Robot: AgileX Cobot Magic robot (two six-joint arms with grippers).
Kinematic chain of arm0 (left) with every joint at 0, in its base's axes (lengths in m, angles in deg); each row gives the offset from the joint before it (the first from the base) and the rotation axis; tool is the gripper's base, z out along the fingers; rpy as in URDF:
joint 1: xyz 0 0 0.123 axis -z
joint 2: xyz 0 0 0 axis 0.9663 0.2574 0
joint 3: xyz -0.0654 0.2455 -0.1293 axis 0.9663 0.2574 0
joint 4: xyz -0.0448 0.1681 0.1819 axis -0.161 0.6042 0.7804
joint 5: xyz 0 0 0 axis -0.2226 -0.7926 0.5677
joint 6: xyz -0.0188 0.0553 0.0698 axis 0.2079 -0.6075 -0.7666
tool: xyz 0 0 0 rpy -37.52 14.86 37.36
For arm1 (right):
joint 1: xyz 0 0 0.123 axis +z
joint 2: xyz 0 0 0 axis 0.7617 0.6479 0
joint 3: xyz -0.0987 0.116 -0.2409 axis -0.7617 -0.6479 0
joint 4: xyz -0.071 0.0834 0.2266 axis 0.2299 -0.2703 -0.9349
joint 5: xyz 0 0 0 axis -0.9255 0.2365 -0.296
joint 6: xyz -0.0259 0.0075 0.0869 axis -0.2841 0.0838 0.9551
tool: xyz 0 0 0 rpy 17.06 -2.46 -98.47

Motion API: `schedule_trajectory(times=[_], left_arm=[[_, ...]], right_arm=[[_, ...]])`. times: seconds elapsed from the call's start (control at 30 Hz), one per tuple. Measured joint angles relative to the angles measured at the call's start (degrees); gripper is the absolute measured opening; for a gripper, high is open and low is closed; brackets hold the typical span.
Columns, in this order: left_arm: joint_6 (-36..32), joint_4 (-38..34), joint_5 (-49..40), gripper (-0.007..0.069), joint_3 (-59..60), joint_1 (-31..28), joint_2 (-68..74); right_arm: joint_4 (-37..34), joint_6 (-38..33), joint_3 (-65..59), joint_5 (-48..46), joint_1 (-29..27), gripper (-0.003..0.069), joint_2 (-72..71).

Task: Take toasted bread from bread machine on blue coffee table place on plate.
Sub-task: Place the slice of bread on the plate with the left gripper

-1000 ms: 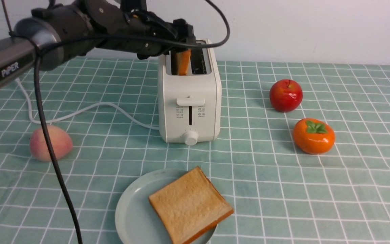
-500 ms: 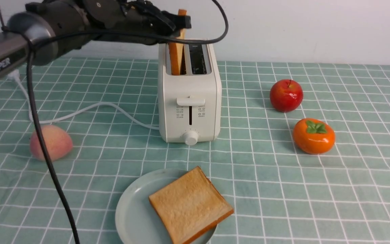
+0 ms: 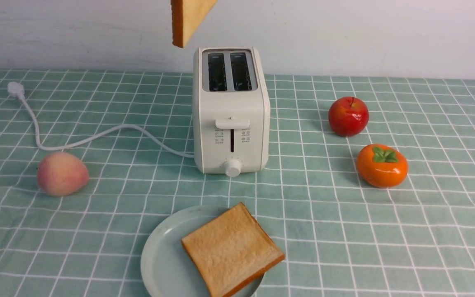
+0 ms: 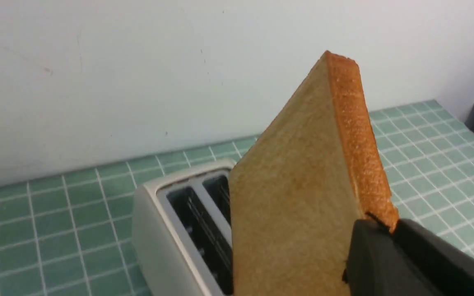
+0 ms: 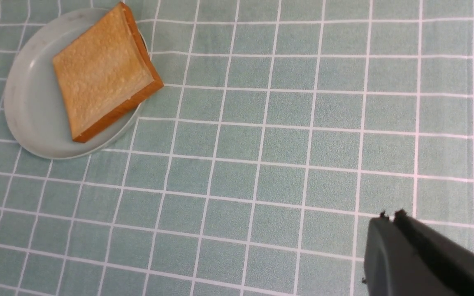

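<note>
Slice Lifted Clear of Toaster, Partly Out of Sight

From where I sat, the front view cut off most of the raised slice of toast (image 3: 186, 20); only its lower part showed, hanging tilted above the toaster (image 3: 231, 109) and apart from it. That view left out the left gripper (image 4: 372, 246) altogether. The left wrist view gave me its fingers, closed on the slice near one crust edge, though the slice ran out of frame and I could not make out all of the grip. The slice hid part of the toaster there too.

Both slots stood open to me in the front view, dark inside. The other slice (image 3: 233, 249) lay flat on the plate (image 3: 167, 260), one corner past the rim, and the plate's near edge fell outside the picture.

My right gripper (image 5: 389, 220) was clenched and empty over the checked table (image 5: 286, 164); its fingers were cropped. A dark scrap at the front view's lower left corner was perhaps part of an arm; I could not tell.
</note>
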Motion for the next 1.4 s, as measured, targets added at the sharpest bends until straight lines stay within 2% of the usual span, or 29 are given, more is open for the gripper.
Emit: schedule_trajectory(times=[0.17,0.23,0.3,0.4,0.47,0.63,0.8,1.0,1.4], left_arm=[[3.71,1.98,-16.75,0.001,0.76,-0.13,-3.54],[3.99,0.8,-19.93,0.001,2.82,-0.13,-3.71],[3.69,-3.7,-22.63,0.001,9.44,-0.13,-3.71],[1.68,-9.31,-21.99,0.001,18.9,-0.13,-3.59],[-1.75,-16.27,-18.9,0.001,25.6,-0.13,-3.02],[-9.55,-29.58,-13.6,0.001,34.1,-0.13,-1.09],[-11.13,-32.52,-10.86,0.001,36.05,-0.31,2.39],[-10.68,-29.67,-9.28,0.001,36.1,-0.65,4.15],[2.62,-12.27,-9.59,0.0008,36.1,-0.65,2.86]], right_arm=[[0.0,0.0,0.0,0.0,0.0,0.0005,0.0],[0.0,-0.06,0.0,0.0,0.0,0.0005,0.0],[0.0,-0.66,0.0,0.0,0.0,0.0005,0.0],[0.0,-1.39,0.0,0.0,0.0,0.0006,0.0],[0.0,-1.54,0.0,0.0,0.0,0.0009,0.0],[0.0,-1.75,0.0,0.0,0.0,0.0012,0.0],[0.0,-1.75,0.0,0.05,0.0,0.0015,0.0],[-1.04,-1.75,0.0,0.05,0.0,0.0015,0.0],[-2.64,-1.75,0.0,0.05,0.0,0.0023,0.0]])
